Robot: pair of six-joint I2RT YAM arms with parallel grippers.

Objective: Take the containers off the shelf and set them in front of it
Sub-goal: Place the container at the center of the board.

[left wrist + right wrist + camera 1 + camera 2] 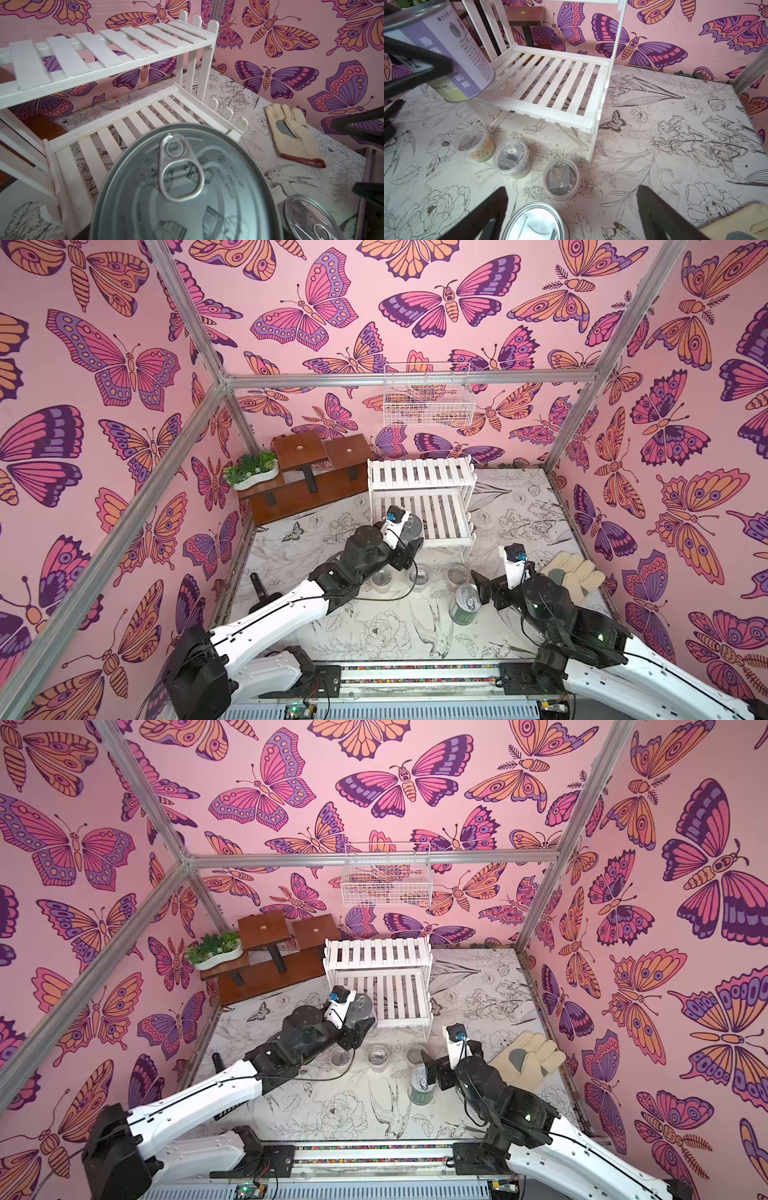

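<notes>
A: What do we have on the left arm?
B: We see it stretched toward the shelf, forearm rising, wrist level with the lower tier's front left corner. The left tool is clamped on the purple-and-white can, jaws partway apart around its body. The can is off the tabletop, tilted, just beside that corner of the shelf.
A: Right arm?
B: Folded tighter, elbow up, wrist angled down and inward, in front of the shelf's right front leg. The right tool is spread wide and grips nothing. The green-and-white can stands upright on the tabletop in front of the shelf, and its lid shows between the fingers in the right wrist view. No finger touches it.
A: Cups?
B: We count three in a row on the tabletop just in front of the shelf: the yellow cup, the middle cup and the right-hand cup near the right front leg. All are upright with lids on.
</notes>
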